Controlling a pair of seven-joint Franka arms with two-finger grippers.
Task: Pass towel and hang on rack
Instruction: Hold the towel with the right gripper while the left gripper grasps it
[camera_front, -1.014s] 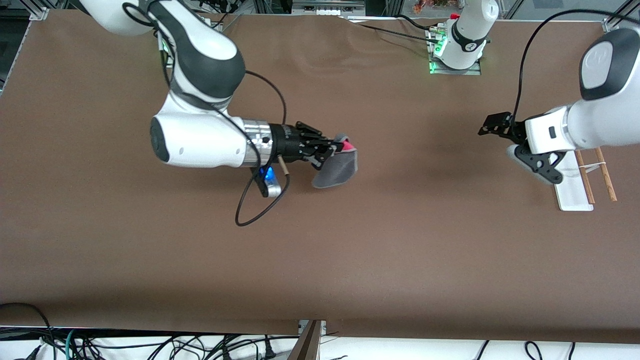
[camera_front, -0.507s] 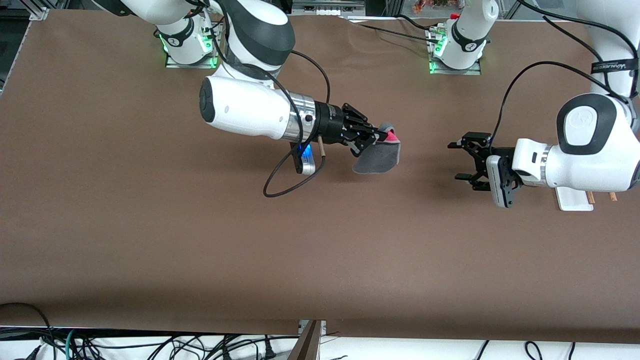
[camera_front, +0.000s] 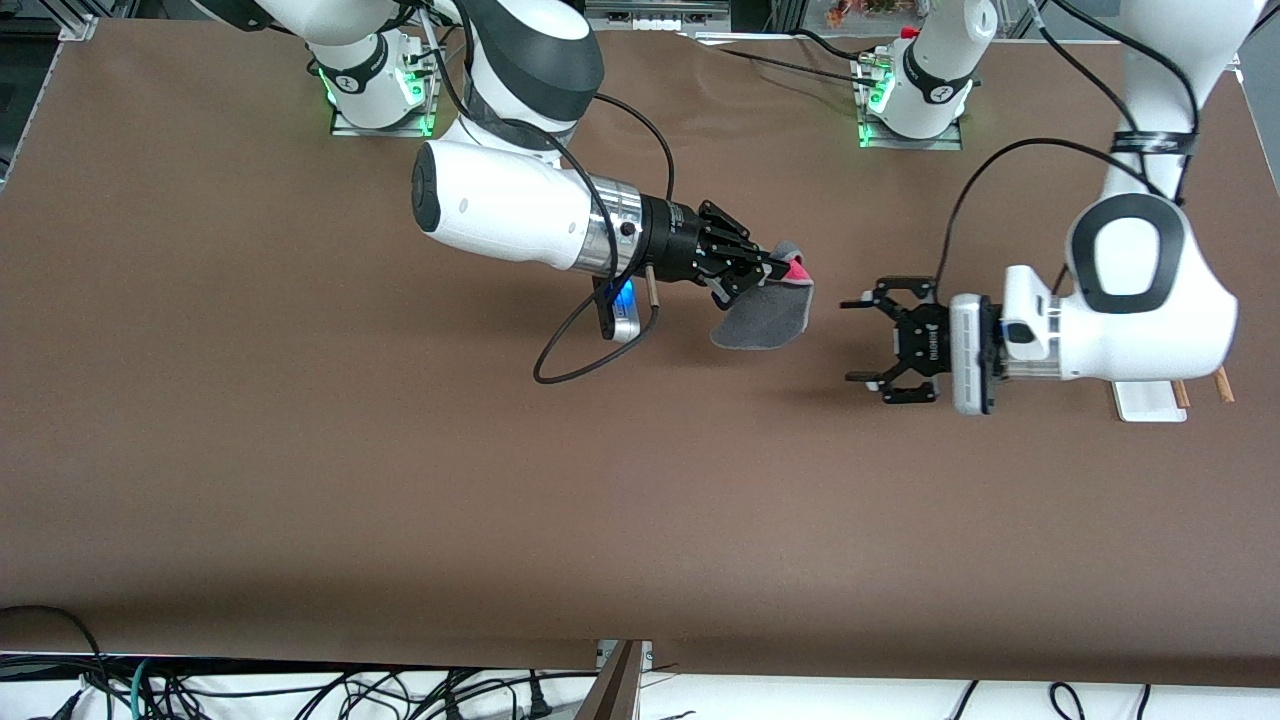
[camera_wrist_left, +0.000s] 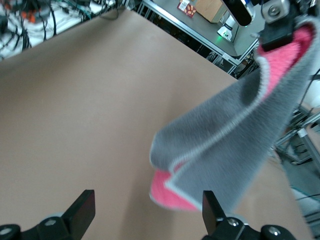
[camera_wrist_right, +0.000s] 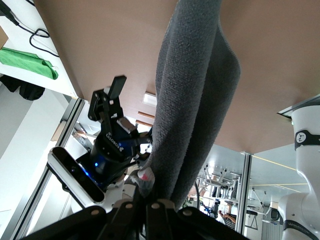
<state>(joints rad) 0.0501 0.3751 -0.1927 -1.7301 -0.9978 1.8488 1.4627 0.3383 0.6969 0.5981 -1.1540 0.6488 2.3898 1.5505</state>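
The towel (camera_front: 762, 318), dark grey with a pale stitched edge and a pink underside, hangs folded above the middle of the table. My right gripper (camera_front: 780, 268) is shut on its upper corner, and the cloth (camera_wrist_right: 190, 100) droops from that gripper (camera_wrist_right: 150, 202). My left gripper (camera_front: 848, 340) is open and level, pointing at the towel from the left arm's end with a short gap between them. In the left wrist view the towel (camera_wrist_left: 235, 145) hangs just ahead of the open left gripper (camera_wrist_left: 147, 212). The rack (camera_front: 1148, 402) is mostly hidden under the left arm; only its white base and the rod tips (camera_front: 1223, 385) show.
A black cable (camera_front: 560, 350) loops down from the right wrist over the table. The two arm bases (camera_front: 915, 110) stand along the table's edge farthest from the front camera. The brown tabletop (camera_front: 400, 500) spreads wide toward the front camera.
The right arm carried the towel toward the left arm's end. The left arm swung from over the rack toward the middle, and its open gripper turned to face the towel.
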